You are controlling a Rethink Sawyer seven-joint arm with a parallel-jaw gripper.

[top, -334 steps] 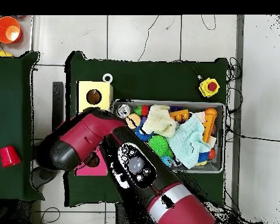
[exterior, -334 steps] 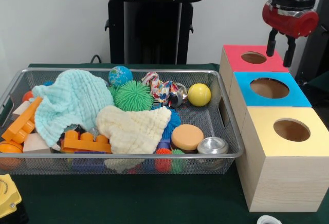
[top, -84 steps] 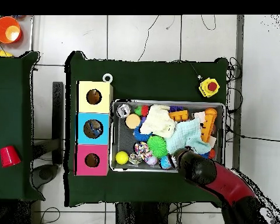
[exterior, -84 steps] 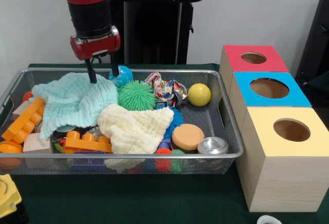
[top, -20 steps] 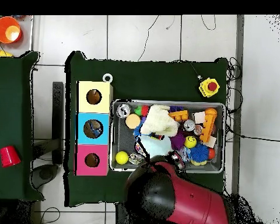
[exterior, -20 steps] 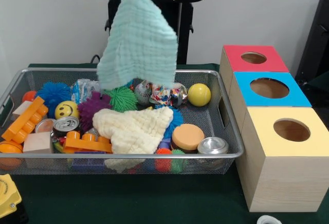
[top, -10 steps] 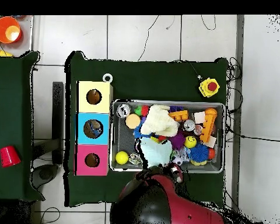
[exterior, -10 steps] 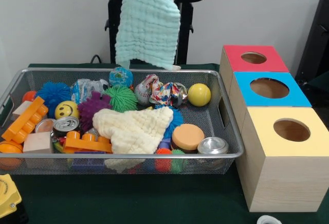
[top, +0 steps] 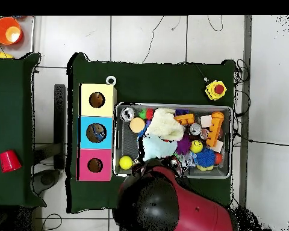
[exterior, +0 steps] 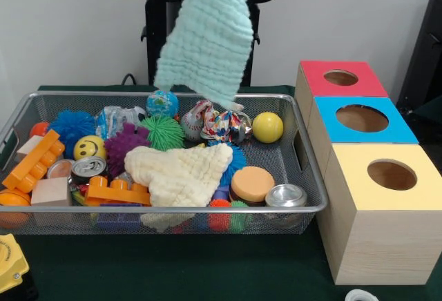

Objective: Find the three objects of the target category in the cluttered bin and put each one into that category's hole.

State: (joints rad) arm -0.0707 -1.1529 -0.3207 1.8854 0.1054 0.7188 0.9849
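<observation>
On the dark green table cover [top: 171, 81], outside the wire bin, a yellow box with a red button [top: 215, 89] sits near one corner. A small white ring [top: 111, 80] lies just beside the yellow cube. A second green table [top: 11, 120] stands apart at the side and carries a red cup [top: 9, 160]. An orange cup [top: 8, 30] is among other items beside that table, and thin cables run on the tiled floor [top: 147, 36].

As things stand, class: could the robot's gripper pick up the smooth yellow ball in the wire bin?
Probably not yet. The mint-green waffle cloth hangs from above, so the gripper looks occupied. The yellow ball itself lies uncovered near the wire bin's end.
</observation>
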